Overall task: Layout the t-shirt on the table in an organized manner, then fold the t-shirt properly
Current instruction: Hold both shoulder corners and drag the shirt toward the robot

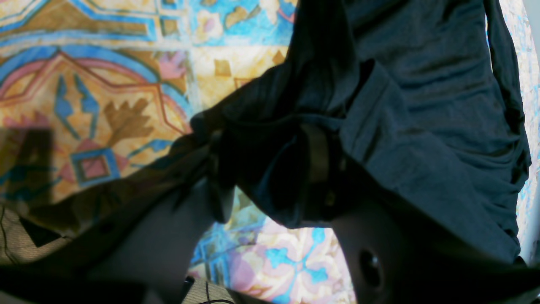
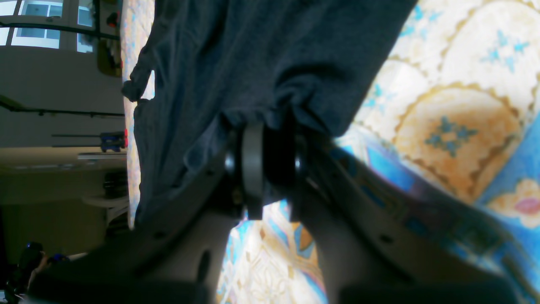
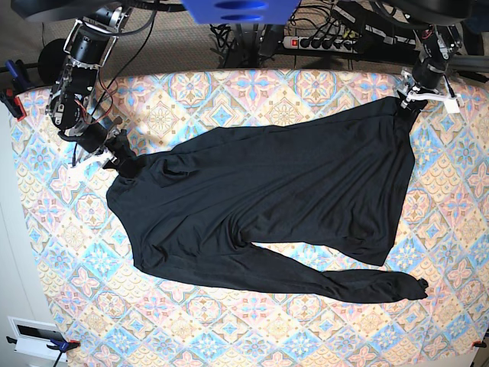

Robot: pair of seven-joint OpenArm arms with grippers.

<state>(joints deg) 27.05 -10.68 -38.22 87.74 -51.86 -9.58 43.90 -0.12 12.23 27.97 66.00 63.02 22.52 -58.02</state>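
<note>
The black t-shirt (image 3: 275,191) lies stretched across the patterned table (image 3: 229,329), held only by my right gripper. One long sleeve trails along its near edge and ends at the right (image 3: 409,287). My right gripper (image 3: 121,162) is shut on a bunched edge of the shirt at the left of the base view. The right wrist view shows that gripper (image 2: 263,131) with the fabric (image 2: 274,50) pinched between the fingers. My left gripper (image 3: 405,103) is part open at the shirt's far right corner. In the left wrist view this gripper (image 1: 270,164) is wrapped in black fabric (image 1: 422,105).
A power strip (image 3: 321,42) and cables lie beyond the table's far edge. A round black object (image 3: 50,52) sits off the table at the far left. A clamp (image 3: 9,99) grips the left table corner. Patterned cloth shows all around the shirt.
</note>
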